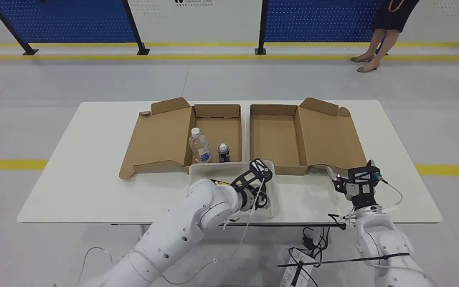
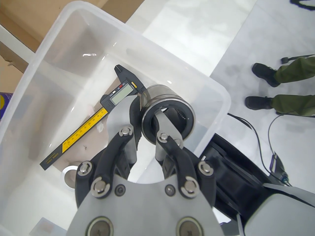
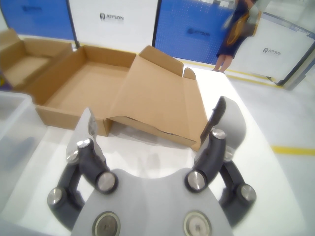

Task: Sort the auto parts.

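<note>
Pick-up step: your left pincer [image 2: 147,110] grips the bearing [image 2: 172,103] (one finger inside its bore) in the bin [image 2: 81,7] at 6 o'clock; right pincer [image 3: 154,106] gapes empty. Next, probably lift toward the boxes [image 1: 276,136].

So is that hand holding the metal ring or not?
Holding it. The left hand is shut on the ring: one finger inside its hole, the other outside.
</note>
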`<action>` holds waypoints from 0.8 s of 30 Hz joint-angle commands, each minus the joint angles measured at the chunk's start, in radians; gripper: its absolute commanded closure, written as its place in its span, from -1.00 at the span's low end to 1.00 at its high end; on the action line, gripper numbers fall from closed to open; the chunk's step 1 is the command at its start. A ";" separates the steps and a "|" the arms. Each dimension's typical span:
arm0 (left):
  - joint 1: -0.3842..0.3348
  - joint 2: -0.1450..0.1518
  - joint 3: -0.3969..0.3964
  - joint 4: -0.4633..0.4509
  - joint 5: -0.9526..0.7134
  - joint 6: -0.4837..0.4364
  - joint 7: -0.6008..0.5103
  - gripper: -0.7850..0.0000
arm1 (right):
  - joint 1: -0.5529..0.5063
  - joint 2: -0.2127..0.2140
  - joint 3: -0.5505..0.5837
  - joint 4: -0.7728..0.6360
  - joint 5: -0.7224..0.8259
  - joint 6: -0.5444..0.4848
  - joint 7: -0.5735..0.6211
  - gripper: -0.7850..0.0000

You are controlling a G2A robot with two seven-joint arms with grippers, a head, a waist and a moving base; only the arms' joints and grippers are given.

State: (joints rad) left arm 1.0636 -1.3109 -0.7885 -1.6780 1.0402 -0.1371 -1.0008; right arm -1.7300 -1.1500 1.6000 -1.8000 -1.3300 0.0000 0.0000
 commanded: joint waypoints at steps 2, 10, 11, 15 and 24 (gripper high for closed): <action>0.007 0.004 -0.025 -0.039 -0.005 0.009 -0.001 1.00 | 0.000 0.000 0.000 0.000 0.000 0.000 0.000 -1.00; 0.029 0.018 -0.091 -0.164 -0.020 0.015 -0.047 1.00 | 0.000 0.000 0.000 0.000 0.000 0.000 0.000 -1.00; 0.033 0.020 -0.099 -0.178 -0.019 0.018 -0.058 1.00 | 0.000 0.000 0.000 0.000 0.000 0.000 0.000 -1.00; 0.055 0.029 -0.136 -0.240 0.004 0.047 -0.090 1.00 | 0.000 0.000 0.000 0.000 0.000 0.000 0.000 -1.00; 0.135 0.051 -0.229 -0.378 0.146 0.139 -0.138 1.00 | 0.000 0.000 0.000 0.000 0.000 0.000 0.000 -1.00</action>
State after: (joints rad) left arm 1.1892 -1.2614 -1.0071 -2.0416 1.1789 -0.0090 -1.1371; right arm -1.7300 -1.1500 1.6000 -1.8000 -1.3300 0.0000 0.0000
